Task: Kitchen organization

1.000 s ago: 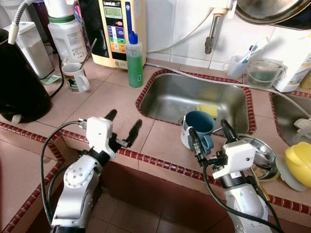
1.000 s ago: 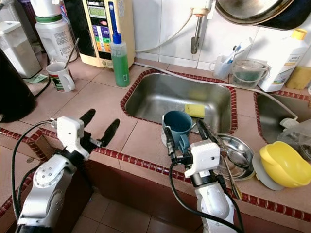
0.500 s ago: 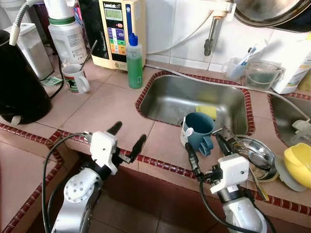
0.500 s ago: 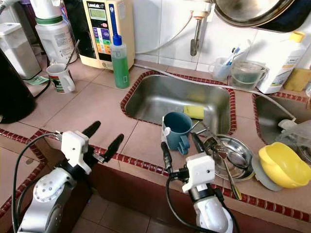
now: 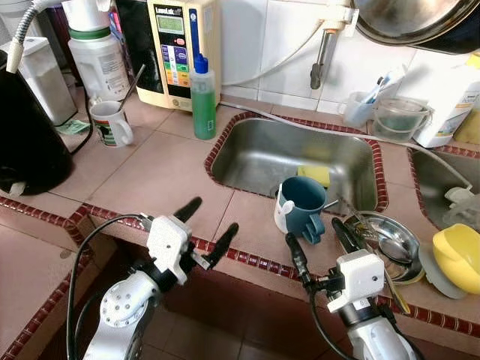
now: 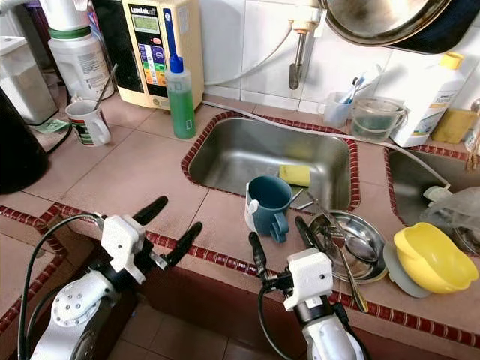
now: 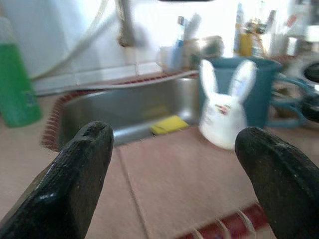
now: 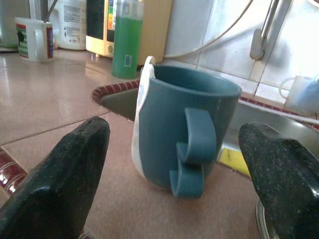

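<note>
Teal mug (image 5: 301, 208) upright on the tiled bench (image 5: 161, 161), just at the near rim of the sink (image 5: 296, 154), handle turned toward the robot. Straight ahead of the right gripper (image 5: 322, 250), which hangs at the bench edge with jaws spread wide and empty, the mug framed squarely between its fingers in the right wrist view. Closer to the right arm by a clear margin; left gripper (image 5: 204, 225) also wide apart and empty, off to the mug's left, with bare tile between. Tall axis vertical, so probably a level reach forward to close on the body. Hard by the mug's right, a steel bowl (image 5: 390, 240) with spoons, likely the nearest thing to nudge; yellow sponge (image 5: 315, 173) in the sink behind; green soap bottle (image 5: 202, 94) and white cup (image 5: 110, 122) well away.
</note>
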Tool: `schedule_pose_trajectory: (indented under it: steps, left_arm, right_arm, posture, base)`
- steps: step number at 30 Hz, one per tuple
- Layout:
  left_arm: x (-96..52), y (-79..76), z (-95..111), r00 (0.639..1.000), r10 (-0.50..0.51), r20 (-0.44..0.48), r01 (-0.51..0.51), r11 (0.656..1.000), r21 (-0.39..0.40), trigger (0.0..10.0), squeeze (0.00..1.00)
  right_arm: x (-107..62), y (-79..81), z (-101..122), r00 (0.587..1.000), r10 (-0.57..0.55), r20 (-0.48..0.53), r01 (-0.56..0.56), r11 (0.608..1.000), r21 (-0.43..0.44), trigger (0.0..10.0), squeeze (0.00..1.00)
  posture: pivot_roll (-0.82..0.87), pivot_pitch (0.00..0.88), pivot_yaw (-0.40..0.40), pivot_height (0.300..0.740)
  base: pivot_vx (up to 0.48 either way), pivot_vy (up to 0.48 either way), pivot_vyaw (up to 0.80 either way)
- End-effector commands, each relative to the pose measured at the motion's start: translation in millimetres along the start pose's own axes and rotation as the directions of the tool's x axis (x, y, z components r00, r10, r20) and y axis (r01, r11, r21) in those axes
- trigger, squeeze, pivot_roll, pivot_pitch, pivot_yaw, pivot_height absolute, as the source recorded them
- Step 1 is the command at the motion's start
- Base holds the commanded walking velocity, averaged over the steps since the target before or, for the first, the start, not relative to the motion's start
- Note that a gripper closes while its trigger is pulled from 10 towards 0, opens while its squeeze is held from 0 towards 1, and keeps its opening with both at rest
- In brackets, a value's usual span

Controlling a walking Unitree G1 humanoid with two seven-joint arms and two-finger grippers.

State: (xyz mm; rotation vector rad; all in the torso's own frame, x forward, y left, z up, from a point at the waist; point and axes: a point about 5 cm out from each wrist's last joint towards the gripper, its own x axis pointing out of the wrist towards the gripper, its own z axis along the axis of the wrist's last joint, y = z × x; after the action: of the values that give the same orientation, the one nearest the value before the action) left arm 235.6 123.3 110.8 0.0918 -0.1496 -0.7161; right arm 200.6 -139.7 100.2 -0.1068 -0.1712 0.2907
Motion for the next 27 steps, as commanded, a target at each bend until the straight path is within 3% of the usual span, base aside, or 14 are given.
schedule_pose_trajectory:
  steps: [1,12,27]
  left_arm:
    - [-3.4,-7.0,4.5,0.996,-0.085,0.007,0.085,0.996,0.031,10.0,0.00]
    - [-17.3,-14.9,6.6,0.968,-0.248,-0.024,0.250,0.966,0.071,10.0,0.00]
    - [-17.4,-21.0,9.8,0.954,-0.298,-0.026,0.299,0.951,0.077,10.0,0.00]
  right_arm:
    - [-0.7,-2.6,3.3,1.000,-0.006,0.015,0.006,1.000,0.001,10.0,0.16]
    - [-4.2,-4.6,2.5,1.000,-0.022,-0.001,0.022,1.000,0.012,10.0,0.15]
    - [-6.2,-15.3,-4.5,0.997,-0.068,-0.027,0.068,0.997,0.028,10.0,0.15]
  posture:
    - [-0.01,0.000,0.000,0.740]
    - [-0.02,0.000,0.009,0.740]
    - [-0.02,0.016,0.022,0.740]
  base:
    - [0.000,0.000,0.00]
    - [0.000,0.000,0.00]
    - [0.000,0.000,0.00]
